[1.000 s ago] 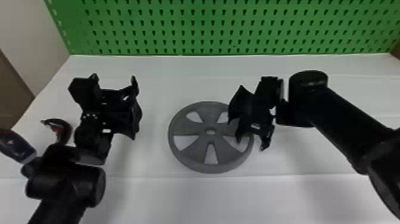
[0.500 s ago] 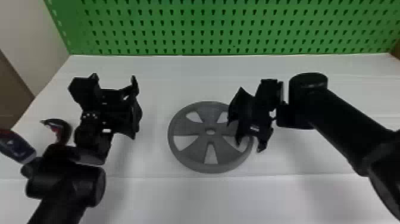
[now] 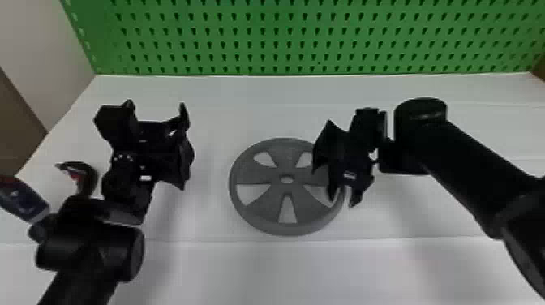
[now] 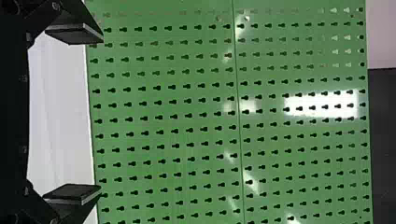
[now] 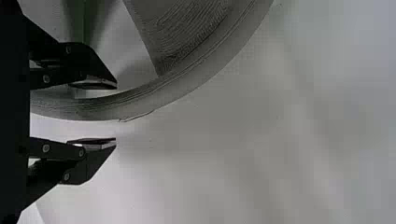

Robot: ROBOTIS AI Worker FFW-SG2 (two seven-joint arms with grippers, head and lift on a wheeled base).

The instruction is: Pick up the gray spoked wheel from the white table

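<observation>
Round gray wheel [image 3: 263, 174], ridged spokes, wedge-shaped openings, flat on white counter [image 3: 251, 267]. Right hand [image 3: 343, 199]: fingers apart, astride smooth rim. Left hand [image 3: 156, 104]: fingers apart.

From my end, I see a green pegboard [image 3: 280, 43] behind the white table [image 3: 227, 276], 2 panels catching glare [image 4: 322, 105], and a pale wall [image 3: 36, 48] leftward.

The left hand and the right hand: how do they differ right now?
The left hand is spread wide, while the right hand has a much narrower gap. The left hand has nothing between its fingers and faces the green board; the right hand has the rim of the wheel between its fingers. Both are black, two-fingered and open.
</observation>
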